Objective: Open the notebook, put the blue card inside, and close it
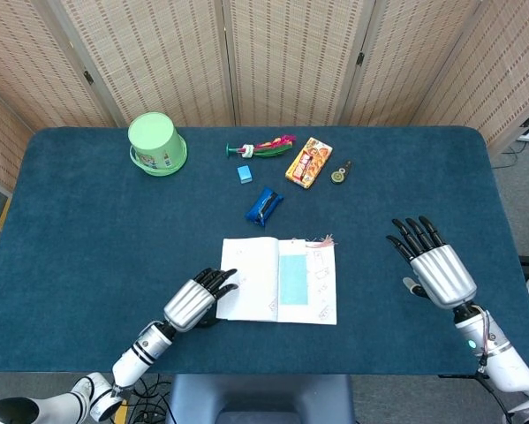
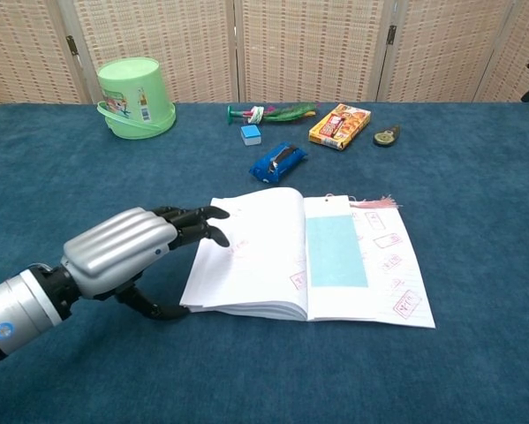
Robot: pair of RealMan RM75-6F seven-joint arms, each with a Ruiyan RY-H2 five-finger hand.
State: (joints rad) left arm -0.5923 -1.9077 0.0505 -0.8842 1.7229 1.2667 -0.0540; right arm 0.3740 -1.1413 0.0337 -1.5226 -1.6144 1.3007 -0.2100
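The notebook (image 1: pixel 257 281) lies open near the table's front edge, white pages up, a pink tassel at its top. The blue card (image 1: pixel 292 279) lies flat on its right page, also seen as the card (image 2: pixel 336 252) in the chest view. My left hand (image 1: pixel 193 303) is at the notebook's left edge. Its fingers rest on top of the left pages and its thumb is hooked under them, so the left stack (image 2: pixel 246 256) is raised a little off the table. My right hand (image 1: pixel 436 269) hovers to the right of the notebook, apart from it, fingers spread and holding nothing.
At the back stand an upturned green bucket (image 1: pixel 157 144), a green and pink toy (image 1: pixel 262 147), a small blue cube (image 1: pixel 245 174), an orange snack box (image 1: pixel 308 162) and a small round object (image 1: pixel 339 173). A blue packet (image 1: pixel 264 206) lies just behind the notebook.
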